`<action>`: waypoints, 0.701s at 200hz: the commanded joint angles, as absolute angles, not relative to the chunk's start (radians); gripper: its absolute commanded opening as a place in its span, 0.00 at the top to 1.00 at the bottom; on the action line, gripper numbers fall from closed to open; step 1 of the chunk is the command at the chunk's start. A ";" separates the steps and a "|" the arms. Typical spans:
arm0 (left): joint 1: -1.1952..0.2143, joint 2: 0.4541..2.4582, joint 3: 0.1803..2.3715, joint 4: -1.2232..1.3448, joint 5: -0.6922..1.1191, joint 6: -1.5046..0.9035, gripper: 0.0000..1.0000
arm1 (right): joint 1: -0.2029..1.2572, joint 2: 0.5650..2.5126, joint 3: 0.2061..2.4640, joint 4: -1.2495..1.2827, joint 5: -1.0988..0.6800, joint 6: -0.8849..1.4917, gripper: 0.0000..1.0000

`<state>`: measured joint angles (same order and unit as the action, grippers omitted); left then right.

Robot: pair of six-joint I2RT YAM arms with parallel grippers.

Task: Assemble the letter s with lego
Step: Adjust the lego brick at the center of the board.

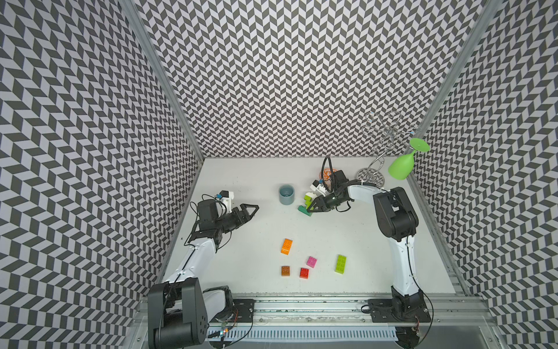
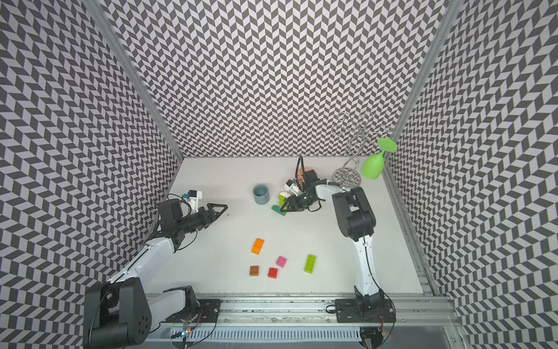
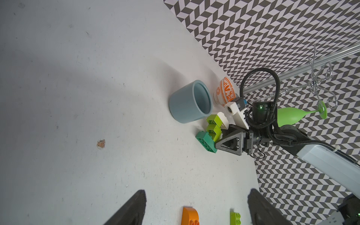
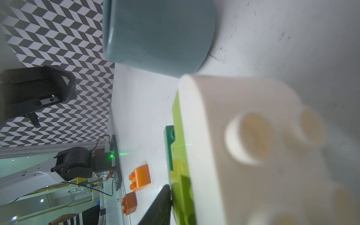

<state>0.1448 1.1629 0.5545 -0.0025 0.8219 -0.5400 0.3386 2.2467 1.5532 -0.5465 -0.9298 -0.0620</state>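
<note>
**Right fingers** [image 1: 313,207]: set at the stack [image 3: 211,132], just right of centre in both top views. In the left wrist view the lime bricks [image 3: 213,124] reach in between the two fingers, which stand a narrow way apart on either side of them. Whether the pads press the lime or only flank it cannot be told. In the right wrist view one dark finger [image 4: 159,206] lies against the lime edge at the bottom of the frame. The other finger is hidden behind the white brick [image 4: 243,146].

**Stack:** in both top views the dark green brick [image 1: 303,210] lies lowest in the frame, on the counter [image 1: 256,178]. The lime bricks sit above it and the white brick is uppermost, close under the right wrist camera.

**Cup** [image 1: 287,195]: upright, mouth up, just left of the stack.

**Left fingers** [image 1: 252,209]: left of centre in both top views, spread wide, holding nothing, well apart from the stack. In the left wrist view both tips show at the bottom edge, with the orange brick and a lime brick in view between them, farther off on the counter.

**Loose bricks**, lower centre of both top views, each apart from the others and well apart from both sets of fingers:
- orange brick [image 1: 286,246]
- pink brick [image 1: 311,261]
- red brick [image 1: 304,272]
- brown brick [image 1: 285,270]
- lime oblong [image 1: 340,264], furthest right

**Outer items:** a patterned orange-and-white bowl [image 3: 226,91] stands behind the right arm. A wire rack [image 1: 381,142] stands at the upper right of the counter, with a green goblet [image 1: 401,166] hanging from it, foot up.
</note>
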 commanded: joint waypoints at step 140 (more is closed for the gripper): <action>0.153 1.123 0.563 -0.011 0.814 -0.519 0.15 | 0.310 2.122 1.550 -0.522 -0.825 0.000 0.46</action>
